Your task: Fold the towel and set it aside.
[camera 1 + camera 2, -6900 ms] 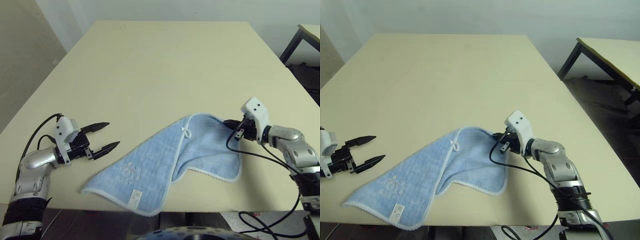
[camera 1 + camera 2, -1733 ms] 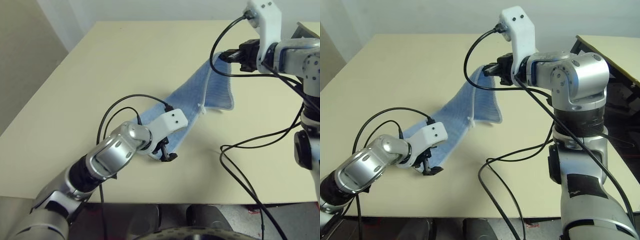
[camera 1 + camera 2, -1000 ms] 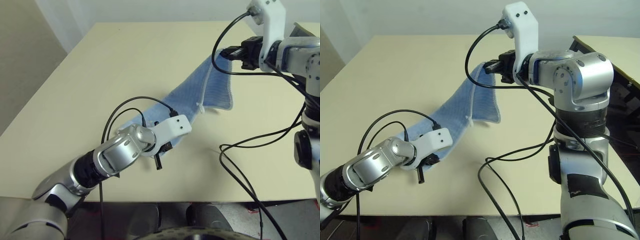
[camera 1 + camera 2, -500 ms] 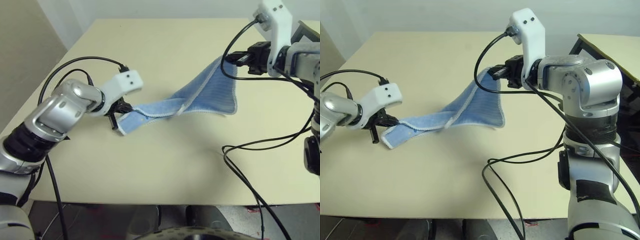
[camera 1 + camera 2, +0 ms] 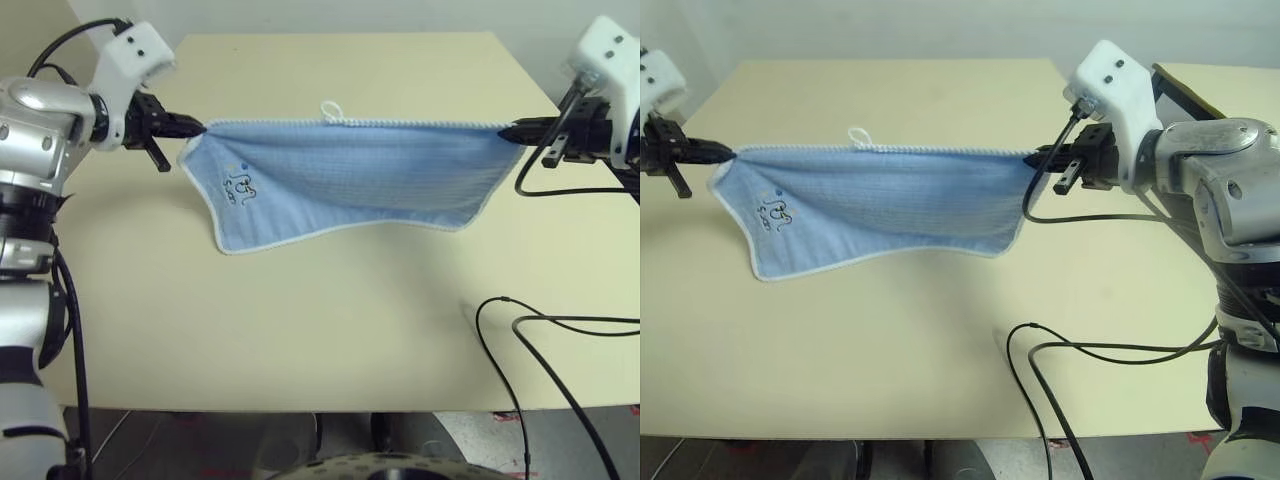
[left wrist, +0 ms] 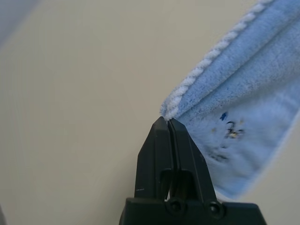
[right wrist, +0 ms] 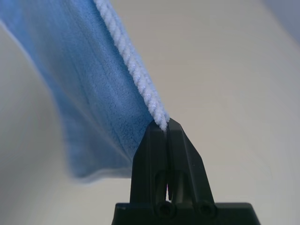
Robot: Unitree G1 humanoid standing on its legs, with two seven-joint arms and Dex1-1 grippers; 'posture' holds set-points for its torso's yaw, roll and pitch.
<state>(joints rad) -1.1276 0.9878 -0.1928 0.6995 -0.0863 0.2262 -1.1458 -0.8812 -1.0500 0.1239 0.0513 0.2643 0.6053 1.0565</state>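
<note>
While both arms reach wide, left claw (image 5: 196, 128) and right claw (image 5: 507, 131) pinch the towel (image 5: 350, 180) taut above the table (image 5: 330, 320).

Large rectangular table (image 5: 330, 330), pale cream-yellow matte top, plain, reaching back almost to the far wall (image 5: 890, 25). Wall off-white, smooth, evenly lit. Soft diffuse light throughout; faint blurred shadow on the tabletop near its middle. Left of the table, a beige-grey floor (image 5: 35, 20) strip. On the right, a second table (image 5: 1230, 90) with the same cream top, dark edge and dark frame, standing apart from the main one. Under the near edge, a shadowed floor patch, some reddish marks at the lower right, too dim to identify.
</note>
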